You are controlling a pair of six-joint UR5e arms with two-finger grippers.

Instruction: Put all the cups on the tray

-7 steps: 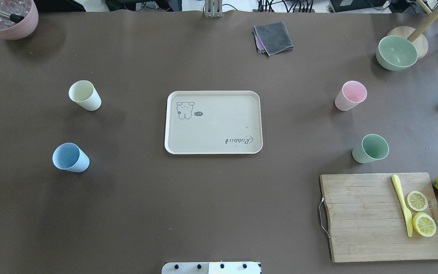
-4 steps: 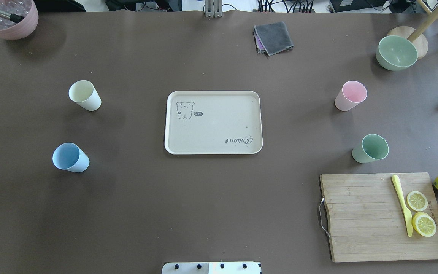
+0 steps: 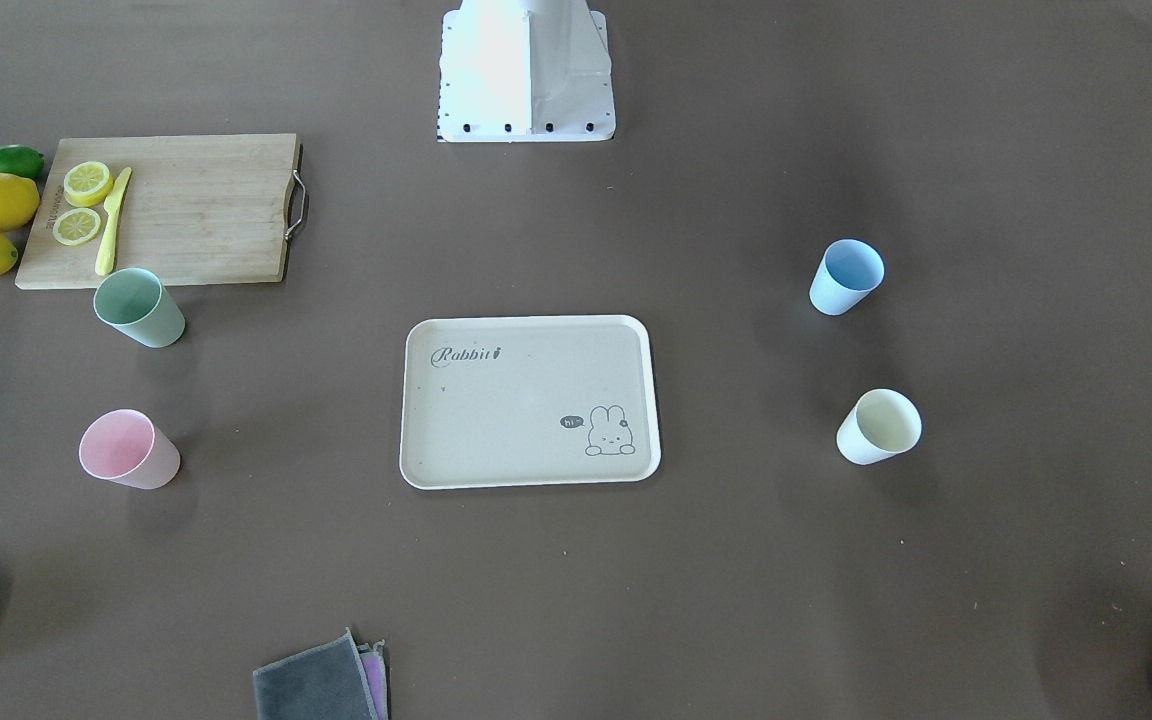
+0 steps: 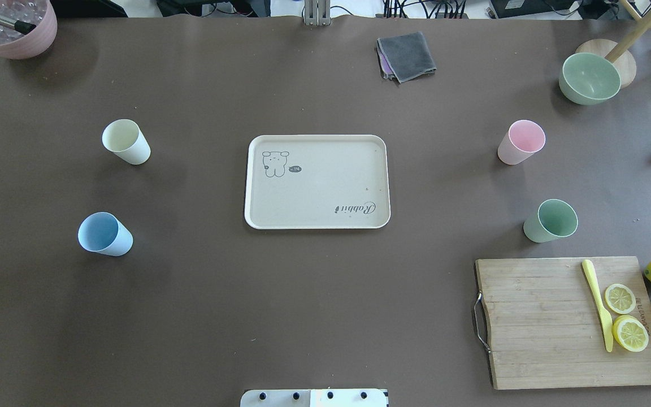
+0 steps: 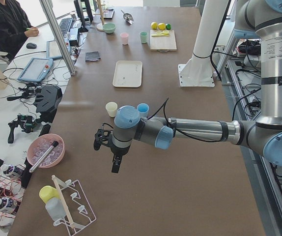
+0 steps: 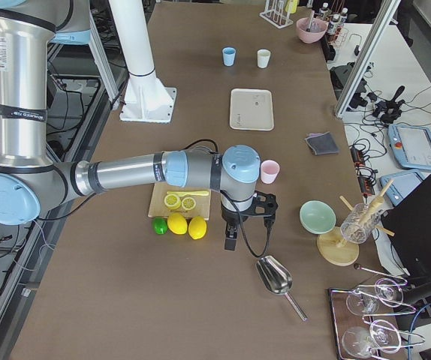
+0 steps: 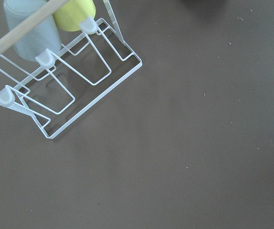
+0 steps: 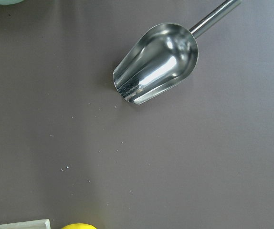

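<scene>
Four cups off the tray, my hands out at the table's ends.

The flat beige rectangular tray point(image 4: 325, 186) lies mid-table with nothing on it. The cream-white matte tumbler point(image 4: 126, 141) and light blue tumbler point(image 4: 104, 234) stand upright well to its left, the pink tumbler point(image 4: 521, 142) and sage green tumbler point(image 4: 551, 220) well to its right. My left gripper point(image 5: 115, 165) and right gripper point(image 6: 230, 241) hang far from them; spread or pressed together, I cannot tell. The cups look light, stiff and smooth, so I'd pinch one wall at the rim.
</scene>
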